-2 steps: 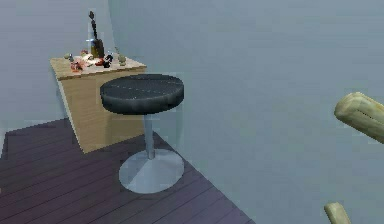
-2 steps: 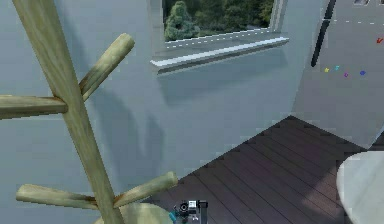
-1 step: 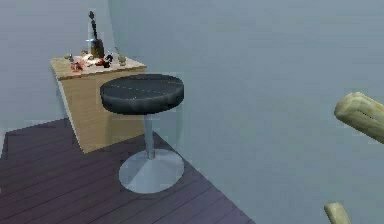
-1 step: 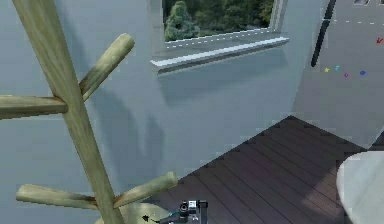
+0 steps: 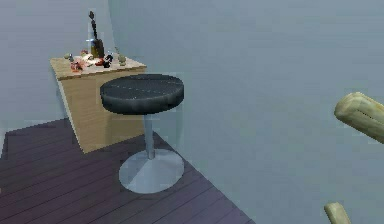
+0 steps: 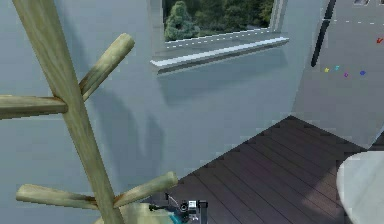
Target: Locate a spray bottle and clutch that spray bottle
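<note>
A light wooden cabinet (image 5: 92, 105) stands against the wall at the forward view's upper left. On its top stand a tall dark bottle (image 5: 94, 36) and several small items (image 5: 90, 63) too small to name. At the arm side view's bottom edge, near the middle, a small dark shape with white and teal marks looks like my gripper (image 6: 180, 208). It lies close to a peg of the wooden coat stand, and I cannot tell whether it holds anything.
A black round stool (image 5: 142, 94) on a chrome pedestal stands in front of the cabinet. A pale wooden coat stand (image 6: 62, 100) with pegs rises at the arm side view's left. A window sill (image 6: 220, 52) juts from the wall. Dark plank floor (image 6: 270, 165) lies beyond.
</note>
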Robot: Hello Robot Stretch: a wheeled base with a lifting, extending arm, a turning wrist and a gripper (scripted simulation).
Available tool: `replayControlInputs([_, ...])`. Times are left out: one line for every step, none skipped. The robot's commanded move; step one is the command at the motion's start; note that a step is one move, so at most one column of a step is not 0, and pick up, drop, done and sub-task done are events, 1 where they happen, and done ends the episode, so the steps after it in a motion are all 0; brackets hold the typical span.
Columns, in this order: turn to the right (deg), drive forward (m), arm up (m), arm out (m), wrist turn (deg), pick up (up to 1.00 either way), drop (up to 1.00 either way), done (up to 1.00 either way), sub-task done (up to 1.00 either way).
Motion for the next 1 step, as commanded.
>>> replayControlInputs([0.0,0.00,0.00,0.00,24.0,0.00,0.00,0.00,0.00])
